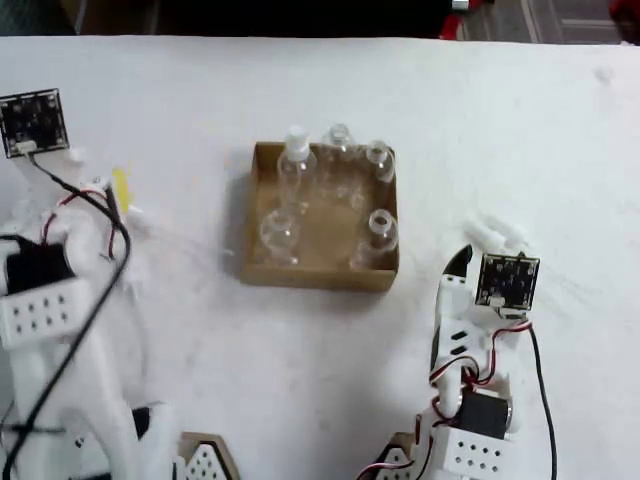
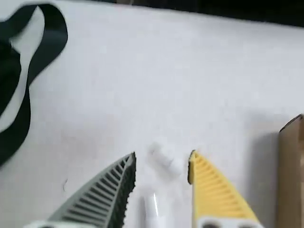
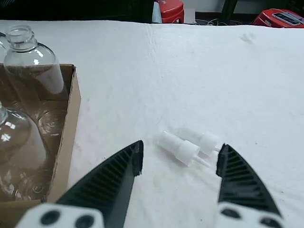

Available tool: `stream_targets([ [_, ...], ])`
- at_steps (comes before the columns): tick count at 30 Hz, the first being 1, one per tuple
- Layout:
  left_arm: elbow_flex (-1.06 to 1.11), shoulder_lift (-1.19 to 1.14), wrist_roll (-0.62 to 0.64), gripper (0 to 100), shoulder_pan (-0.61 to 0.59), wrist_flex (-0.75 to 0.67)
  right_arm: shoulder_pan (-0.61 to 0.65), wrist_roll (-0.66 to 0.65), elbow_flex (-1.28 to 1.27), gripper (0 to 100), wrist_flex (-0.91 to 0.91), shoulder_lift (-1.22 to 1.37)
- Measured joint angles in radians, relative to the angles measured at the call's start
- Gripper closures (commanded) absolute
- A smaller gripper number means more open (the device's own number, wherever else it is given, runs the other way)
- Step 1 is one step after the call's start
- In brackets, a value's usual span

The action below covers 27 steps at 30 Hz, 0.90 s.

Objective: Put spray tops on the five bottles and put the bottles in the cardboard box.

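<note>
Near the middle of the white counter (image 1: 300,380), the cardboard box (image 1: 320,272) holds five see-through bottles (image 1: 380,232) standing straight up. Just one bottle (image 1: 297,165) wears a white spray top, and the other four have open necks. Beside the box, two small white spray tops (image 3: 183,148) lie flat on their sides, next to each other and pointing the same way, between the wide-open black fingers of the right pincer (image 3: 180,153), while the left pincer (image 2: 162,159) is open too, with a blurry white top (image 2: 159,154) on the counter between its grey and yellow fingers.
</note>
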<state>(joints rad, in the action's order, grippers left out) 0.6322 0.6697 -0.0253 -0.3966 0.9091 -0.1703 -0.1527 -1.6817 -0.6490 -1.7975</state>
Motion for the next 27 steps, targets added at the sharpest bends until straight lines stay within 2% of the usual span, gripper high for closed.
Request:
stream_targets([
  [4, -0.064, -0.163, 0.0, 83, -0.049, 0.057, 0.0, 0.0, 0.0, 76.9, 0.0, 0.0],
  [9, -0.235, -0.451, 0.008, 83, -0.037, 0.124, 0.0, 0.0, 0.0, 76.9, 0.0, 0.0],
  [14, -0.462, -0.756, 0.172, 83, -0.017, 0.207, 0.0, 0.0, 0.0, 76.9, 0.0, 0.0],
  [19, -0.637, -0.996, 0.319, 83, -0.017, 0.218, 0.0, 0.0, 0.0, 76.9, 0.0, 0.0],
  [27, -0.726, -1.108, 0.46, 83, 0.002, 0.218, 0.0, 0.0, 0.0, 76.9, 0.0, 0.0],
])
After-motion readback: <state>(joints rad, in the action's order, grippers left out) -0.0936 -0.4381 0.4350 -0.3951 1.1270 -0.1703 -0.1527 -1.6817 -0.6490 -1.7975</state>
